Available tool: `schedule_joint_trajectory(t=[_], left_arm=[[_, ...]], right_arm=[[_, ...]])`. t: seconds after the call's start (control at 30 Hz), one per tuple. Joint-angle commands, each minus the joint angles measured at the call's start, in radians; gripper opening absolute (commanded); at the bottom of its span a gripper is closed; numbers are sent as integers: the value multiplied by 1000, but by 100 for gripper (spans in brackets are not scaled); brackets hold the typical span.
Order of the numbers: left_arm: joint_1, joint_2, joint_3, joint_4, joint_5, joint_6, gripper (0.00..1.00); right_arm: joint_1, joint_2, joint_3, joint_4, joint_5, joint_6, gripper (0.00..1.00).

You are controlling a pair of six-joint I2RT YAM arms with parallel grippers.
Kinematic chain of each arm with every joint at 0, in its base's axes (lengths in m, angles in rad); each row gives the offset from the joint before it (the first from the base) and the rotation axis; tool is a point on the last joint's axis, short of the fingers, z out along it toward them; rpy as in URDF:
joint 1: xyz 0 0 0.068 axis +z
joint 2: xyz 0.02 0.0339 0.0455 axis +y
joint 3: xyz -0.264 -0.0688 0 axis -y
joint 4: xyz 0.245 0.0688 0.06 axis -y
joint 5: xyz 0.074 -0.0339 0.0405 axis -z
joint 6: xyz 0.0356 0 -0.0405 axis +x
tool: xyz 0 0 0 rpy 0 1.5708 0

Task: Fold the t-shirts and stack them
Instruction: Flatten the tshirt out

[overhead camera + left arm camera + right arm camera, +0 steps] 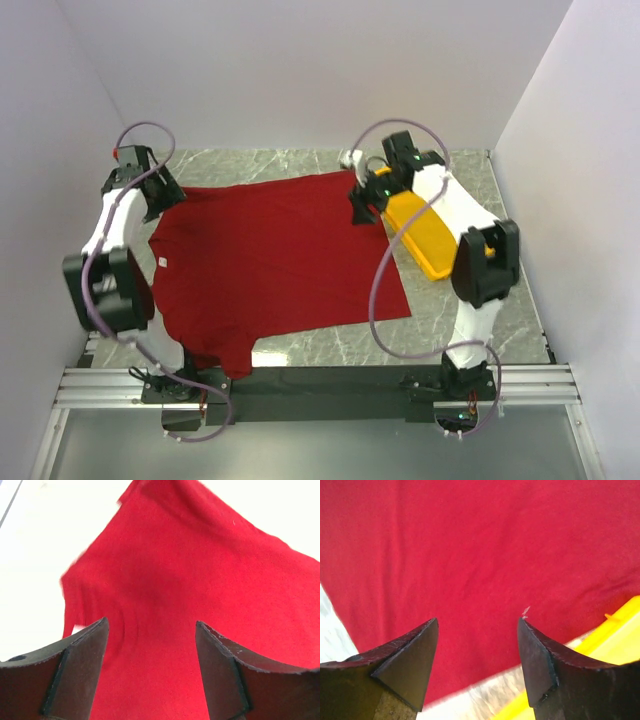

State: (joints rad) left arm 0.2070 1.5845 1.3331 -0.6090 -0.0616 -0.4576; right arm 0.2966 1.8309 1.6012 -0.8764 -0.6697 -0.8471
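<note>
A dark red t-shirt (270, 260) lies spread flat over the marble table, with a small white neck label (163, 263) at its left edge. My left gripper (165, 200) hovers over the shirt's far left corner, jaws open and empty; its wrist view shows the red cloth (165, 580) below. My right gripper (364, 207) hangs over the shirt's far right corner, also open with nothing held. Its wrist view shows the shirt's edge (470, 555) below and between the fingers.
A yellow tray (425, 232) lies on the table right of the shirt, partly under the right arm; its rim (615, 635) shows in the right wrist view. White walls close in the table on three sides. A black rail runs along the near edge.
</note>
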Motion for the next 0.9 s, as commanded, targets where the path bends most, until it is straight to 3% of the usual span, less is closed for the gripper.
schedule_joint_trajectory(t=[0.0,0.1,0.17,0.3,0.37,0.57,0.87], left_arm=[[22,135,87,170,91,144,75],[54,230,127,230,111,180,73],[65,290,149,253,121,206,72],[91,386,228,299,167,261,66],[97,452,274,278,201,304,61],[120,552,412,241,310,402,60],[186,641,500,189,505,502,57]], right_arm=[[-13,138,200,100,-33,403,70],[-14,267,382,185,103,598,67],[-19,380,554,146,137,625,65],[-39,485,698,142,165,687,62],[-47,490,694,160,170,697,62],[-51,458,623,203,196,697,63],[-56,436,591,205,206,697,63]])
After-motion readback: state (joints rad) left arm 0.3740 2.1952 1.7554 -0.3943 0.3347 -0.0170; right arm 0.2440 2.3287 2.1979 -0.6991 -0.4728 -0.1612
